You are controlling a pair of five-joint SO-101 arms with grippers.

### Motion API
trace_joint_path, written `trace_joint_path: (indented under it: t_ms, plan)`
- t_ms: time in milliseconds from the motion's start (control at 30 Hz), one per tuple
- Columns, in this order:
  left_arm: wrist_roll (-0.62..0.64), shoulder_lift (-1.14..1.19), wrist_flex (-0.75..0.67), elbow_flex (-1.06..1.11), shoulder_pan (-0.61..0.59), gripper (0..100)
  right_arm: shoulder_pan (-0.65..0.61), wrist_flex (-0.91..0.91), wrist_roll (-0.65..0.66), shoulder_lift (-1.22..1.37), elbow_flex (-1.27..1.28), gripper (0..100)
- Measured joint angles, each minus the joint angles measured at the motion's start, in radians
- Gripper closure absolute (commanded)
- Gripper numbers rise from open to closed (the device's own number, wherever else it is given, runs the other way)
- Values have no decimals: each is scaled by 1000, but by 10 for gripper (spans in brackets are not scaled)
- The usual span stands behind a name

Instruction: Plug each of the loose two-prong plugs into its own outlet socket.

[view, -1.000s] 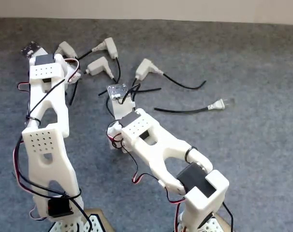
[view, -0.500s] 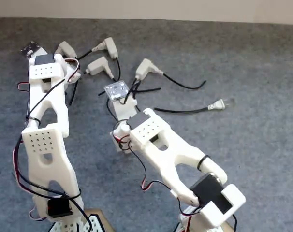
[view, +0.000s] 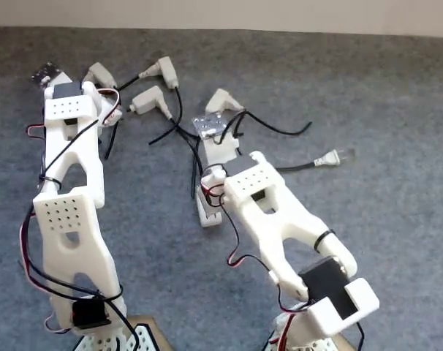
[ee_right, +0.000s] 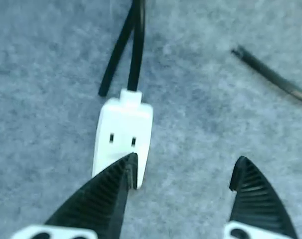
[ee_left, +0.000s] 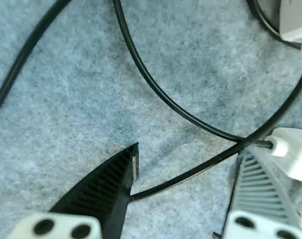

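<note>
The right hand (ee_right: 186,160), open and empty, is drawing up and away from an outlet socket (ee_right: 122,142) it has just moved to the right.

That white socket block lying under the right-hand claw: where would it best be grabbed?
Probably by its two long flat sides, from straight above. The outlet socket lies flat on the carpet, slots up, cord leaving the far end, so pinching the sides leaves both free. The open right gripper sits off to one side of it.
</note>
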Motion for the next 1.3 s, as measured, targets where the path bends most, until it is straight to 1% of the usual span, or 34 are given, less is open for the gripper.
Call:
trace_joint_path:
  t_ms: [100,167,233,333,367,433,533,633,700,933,1100,1167,1300]
  plan:
    - [0,0,0,0,0,694,17,101,14,-106,0,713]
    - [0,0,0,0,0,694,66,163,14,-198,0,713]
    - [0,0,0,0,0,694,141,186,14,-304,0,713]
    - [0,0,0,0,0,694,282,195,6,-433,-2,713]
    - [0,0,0,0,0,694,333,195,-18,-453,-2,713]
    - [0,0,0,0,0,694,427,176,-71,-463,-2,713]
    - [0,0,0,0,0,694,506,117,-130,-434,-2,713]
    - [0,0,0,0,0,694,546,58,-218,-327,-9,713]
    - [0,0,0,0,0,694,571,28,-281,-226,-58,713]
    - [0,0,0,0,0,694,640,9,-511,164,-361,713]
    - [0,0,0,0,0,694,683,9,-603,430,-565,714]
    - [0,0,0,0,0,694,695,9,-617,520,-634,741]
    - [0,0,0,0,0,694,713,48,-624,663,-775,848]
